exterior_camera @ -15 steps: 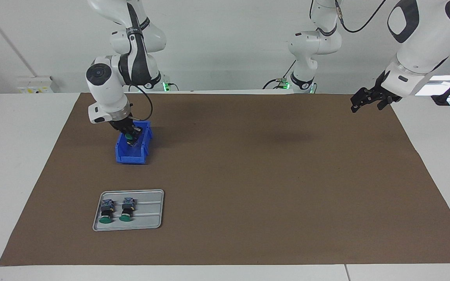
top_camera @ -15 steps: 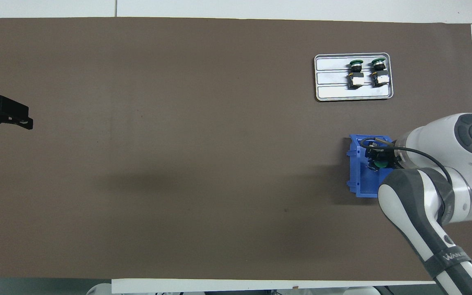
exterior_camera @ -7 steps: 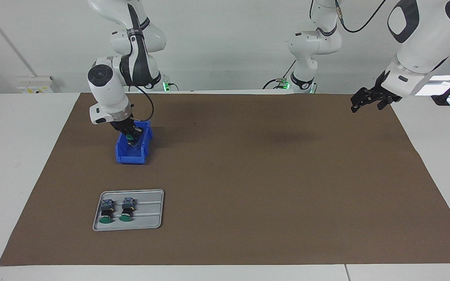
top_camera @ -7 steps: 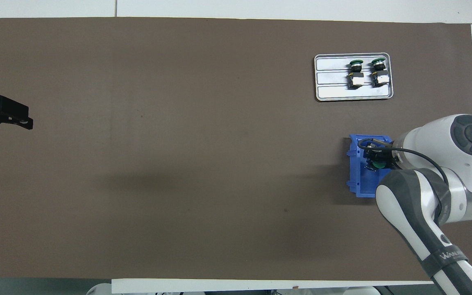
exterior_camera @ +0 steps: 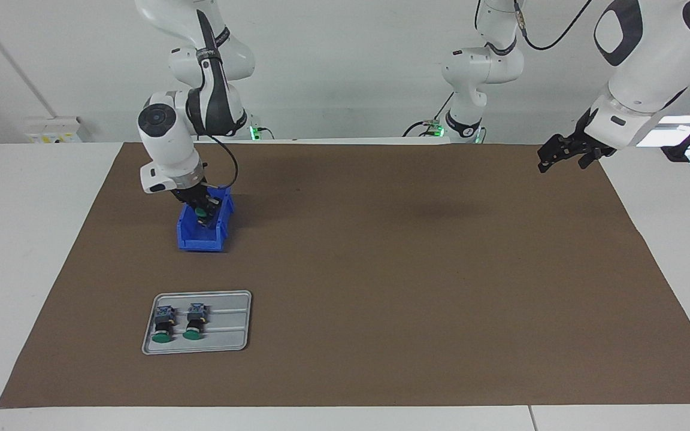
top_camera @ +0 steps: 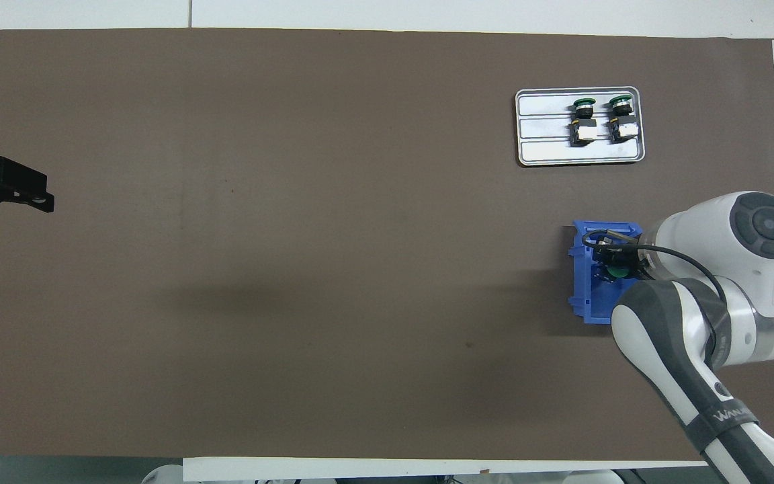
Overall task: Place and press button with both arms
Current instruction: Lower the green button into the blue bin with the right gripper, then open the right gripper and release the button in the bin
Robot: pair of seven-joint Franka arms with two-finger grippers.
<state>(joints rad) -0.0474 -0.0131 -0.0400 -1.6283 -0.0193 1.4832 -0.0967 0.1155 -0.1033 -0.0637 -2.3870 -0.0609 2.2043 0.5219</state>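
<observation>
**Risk check: green-capped button gripped at the blue bin**

Nearest my bases, my right gripper is over the small blue plastic bin at the right arm's end of the brown mat. My fingers are closed on a small push-button with a round green cap and black body; from overhead the cap shows between them, within the bin's outline. I cannot tell whether the button has cleared the bin's rim.

Risks as I judge them:
- The hold looks to be on the round body or cap. Such a grip could let the button twist or slip in transit.
- If I travel sideways before rising clear, the button may catch the bin wall and drag the light bin.

Farther from me, the grey metal tray holds two identical green-capped buttons lying side by side, caps pointing away from me. A careless placement could knock them, since the free space lies just beside them.

My left gripper waits in the air above the mat's edge at the left arm's end of the table. Its fingers are open.
</observation>
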